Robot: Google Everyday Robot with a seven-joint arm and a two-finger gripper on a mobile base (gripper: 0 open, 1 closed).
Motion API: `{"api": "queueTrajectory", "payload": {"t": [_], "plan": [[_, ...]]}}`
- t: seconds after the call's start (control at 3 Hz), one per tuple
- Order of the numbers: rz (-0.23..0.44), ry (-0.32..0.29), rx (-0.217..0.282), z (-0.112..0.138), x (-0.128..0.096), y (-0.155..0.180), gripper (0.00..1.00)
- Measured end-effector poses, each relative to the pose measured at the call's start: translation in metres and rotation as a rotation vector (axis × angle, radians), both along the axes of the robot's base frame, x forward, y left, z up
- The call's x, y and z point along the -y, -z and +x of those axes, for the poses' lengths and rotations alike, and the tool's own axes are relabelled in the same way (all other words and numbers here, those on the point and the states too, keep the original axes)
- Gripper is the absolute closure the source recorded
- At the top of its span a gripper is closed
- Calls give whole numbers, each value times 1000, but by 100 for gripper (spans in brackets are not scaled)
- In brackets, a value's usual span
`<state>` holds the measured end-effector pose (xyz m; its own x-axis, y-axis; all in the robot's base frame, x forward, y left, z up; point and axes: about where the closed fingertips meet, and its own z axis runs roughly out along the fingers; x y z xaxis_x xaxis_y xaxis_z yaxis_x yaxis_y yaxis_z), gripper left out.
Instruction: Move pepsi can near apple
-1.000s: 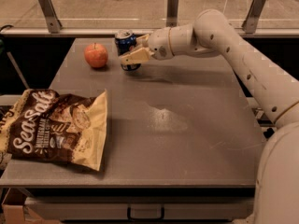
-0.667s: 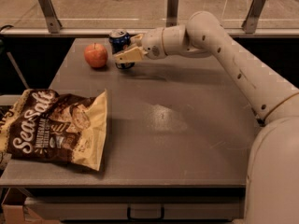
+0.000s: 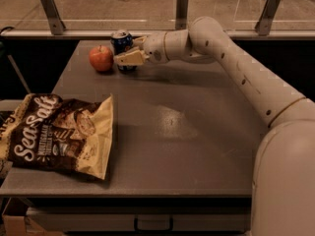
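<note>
The dark blue pepsi can (image 3: 121, 42) with a silver top stands upright at the far left of the grey table (image 3: 197, 132). The orange-red apple (image 3: 101, 58) sits just to its left, a small gap apart. My gripper (image 3: 127, 54) reaches in from the right and is opening at the pepsi can, with one cream finger across its front. The can's lower part is hidden behind that finger.
A brown Sea Salt chip bag (image 3: 59, 134) lies at the table's front left, overhanging the left edge. A glass barrier with metal posts (image 3: 182, 8) runs behind the table's far edge. My arm (image 3: 236, 68) spans the right side.
My gripper has carried the pepsi can leftward along the far edge, closing the gap to the apple. The apple and chip bag have not moved.
</note>
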<state>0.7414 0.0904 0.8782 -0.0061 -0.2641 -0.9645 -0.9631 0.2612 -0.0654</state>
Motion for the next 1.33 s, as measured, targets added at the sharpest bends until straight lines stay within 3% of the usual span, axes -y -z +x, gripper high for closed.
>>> {"api": "queueTrajectory", "payload": {"t": [0.33,0.67,1.0,1.33], "plan": [[7,13,-8,1,2,5,0],[8,43,-2,-3,17,3,0],[-20,86,34,-20,63,-21,0],[-101,148,110,-49,134,-78,0]]}}
